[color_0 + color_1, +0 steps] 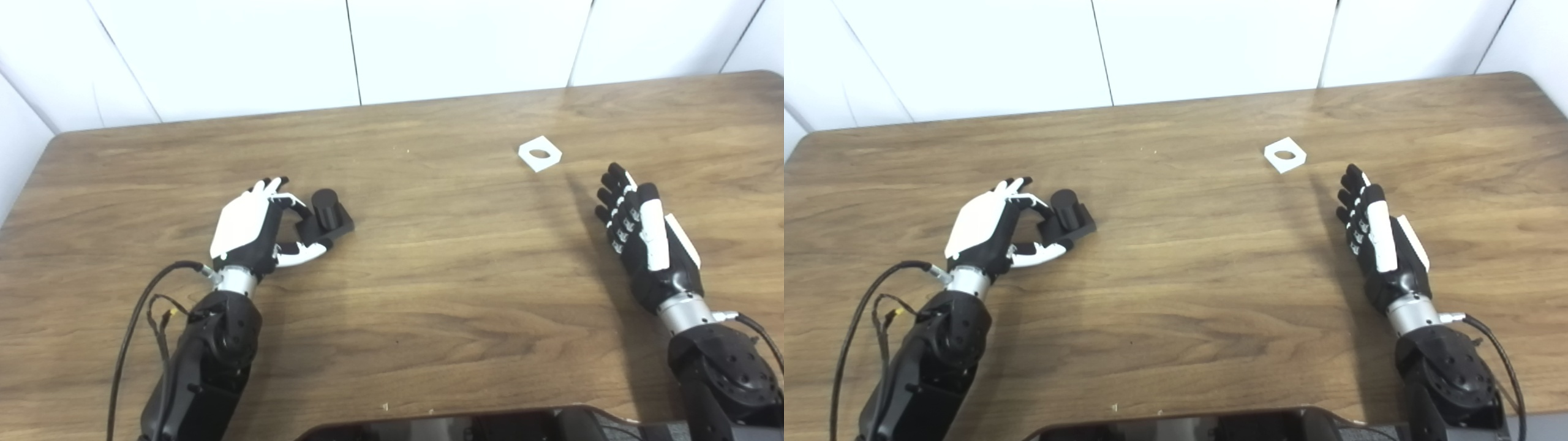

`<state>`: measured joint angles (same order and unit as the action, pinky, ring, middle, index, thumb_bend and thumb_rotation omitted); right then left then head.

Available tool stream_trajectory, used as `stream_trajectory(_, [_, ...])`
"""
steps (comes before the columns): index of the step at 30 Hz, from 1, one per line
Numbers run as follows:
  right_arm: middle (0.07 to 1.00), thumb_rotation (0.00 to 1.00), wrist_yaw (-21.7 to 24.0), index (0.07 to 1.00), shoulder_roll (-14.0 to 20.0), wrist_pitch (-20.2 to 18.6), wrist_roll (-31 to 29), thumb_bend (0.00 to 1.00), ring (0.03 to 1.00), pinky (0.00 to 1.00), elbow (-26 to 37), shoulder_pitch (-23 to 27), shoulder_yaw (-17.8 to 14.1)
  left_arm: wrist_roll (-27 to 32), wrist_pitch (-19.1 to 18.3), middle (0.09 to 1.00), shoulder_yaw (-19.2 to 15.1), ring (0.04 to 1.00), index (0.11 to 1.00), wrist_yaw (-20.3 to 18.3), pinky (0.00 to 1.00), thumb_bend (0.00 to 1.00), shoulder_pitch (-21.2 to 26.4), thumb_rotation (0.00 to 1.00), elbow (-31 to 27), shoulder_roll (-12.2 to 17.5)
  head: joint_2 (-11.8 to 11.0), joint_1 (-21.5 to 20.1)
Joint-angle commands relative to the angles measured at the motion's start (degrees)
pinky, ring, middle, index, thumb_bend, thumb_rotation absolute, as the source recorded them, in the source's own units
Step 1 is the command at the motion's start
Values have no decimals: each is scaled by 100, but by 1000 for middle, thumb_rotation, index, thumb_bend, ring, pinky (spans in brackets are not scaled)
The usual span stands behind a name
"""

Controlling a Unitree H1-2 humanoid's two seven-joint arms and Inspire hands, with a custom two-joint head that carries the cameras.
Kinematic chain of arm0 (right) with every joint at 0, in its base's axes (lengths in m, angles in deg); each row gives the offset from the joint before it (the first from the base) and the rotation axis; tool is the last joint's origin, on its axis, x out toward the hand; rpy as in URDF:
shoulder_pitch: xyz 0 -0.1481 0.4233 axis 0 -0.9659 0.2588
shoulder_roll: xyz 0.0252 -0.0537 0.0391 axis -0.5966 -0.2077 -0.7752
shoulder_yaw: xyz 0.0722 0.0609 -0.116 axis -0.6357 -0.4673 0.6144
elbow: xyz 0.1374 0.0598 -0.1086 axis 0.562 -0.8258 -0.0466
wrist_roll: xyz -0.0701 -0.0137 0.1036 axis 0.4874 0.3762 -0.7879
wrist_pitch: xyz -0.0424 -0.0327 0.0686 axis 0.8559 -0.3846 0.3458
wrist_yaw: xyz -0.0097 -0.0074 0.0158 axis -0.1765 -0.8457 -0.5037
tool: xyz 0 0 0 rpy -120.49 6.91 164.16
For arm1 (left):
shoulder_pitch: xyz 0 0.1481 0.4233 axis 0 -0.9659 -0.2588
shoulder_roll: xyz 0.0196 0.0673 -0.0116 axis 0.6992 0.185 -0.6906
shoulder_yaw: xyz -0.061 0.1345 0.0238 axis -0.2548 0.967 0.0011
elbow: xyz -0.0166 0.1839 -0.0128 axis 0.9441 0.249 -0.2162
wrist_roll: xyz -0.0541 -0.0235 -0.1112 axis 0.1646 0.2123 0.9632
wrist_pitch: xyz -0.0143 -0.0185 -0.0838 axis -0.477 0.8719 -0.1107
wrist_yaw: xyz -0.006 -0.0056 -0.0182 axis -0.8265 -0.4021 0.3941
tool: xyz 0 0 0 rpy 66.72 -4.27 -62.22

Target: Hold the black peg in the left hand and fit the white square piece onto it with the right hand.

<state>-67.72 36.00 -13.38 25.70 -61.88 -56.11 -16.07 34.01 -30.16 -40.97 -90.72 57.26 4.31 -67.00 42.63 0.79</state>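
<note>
The black peg (327,211), a short cylinder on a square base, stands on the wooden table (429,275) left of centre. My left hand (254,226) lies beside it on the left. Its curled fingers (294,205) touch the base's far-left edge and its thumb presses the near corner, so the hand pinches the base while the peg rests on the table. The white square piece (539,153), with a round hole, lies flat at the back right. My right hand (643,236) is open, fingers straight, its fingertips a little nearer than the piece and well to its right, not touching it.
The table's back edge meets a white panelled wall (367,49). A dark device (490,425) sits at the near edge, between my arms. A black cable (131,324) loops beside my left forearm. Bare wood lies between the peg and the white piece.
</note>
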Motion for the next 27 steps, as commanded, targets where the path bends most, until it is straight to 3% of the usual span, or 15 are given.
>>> stream_trajectory(1, [1000, 1000, 23, 1000, 64, 51, -6, 636, 1000, 1000, 219, 153, -18, -110, 213, 958, 85, 1000, 555, -35, 1000, 557, 30, 321, -314, -8, 5, 1])
stream_trajectory(8, [1000, 1000, 9, 1000, 55, 18, 51, 631, 1000, 1000, 234, 154, 3, -103, 229, 951, 248, 1000, 551, -311, 1000, 553, -207, 304, -689, -127, 4, 1])
stream_trajectory(12, [1000, 1000, 31, 1000, 36, 19, 36, 622, 1000, 1000, 220, 170, 8, -148, 372, 939, 373, 1000, 555, -326, 1000, 562, -405, 270, -852, -206, 1, -5])
stream_trajectory(27, [1000, 1000, 80, 1000, 115, 23, 160, 620, 1000, 1000, 231, 187, 85, -430, 688, 951, 742, 1000, 545, -456, 1000, 550, -796, 294, -1049, -442, 28, -112])
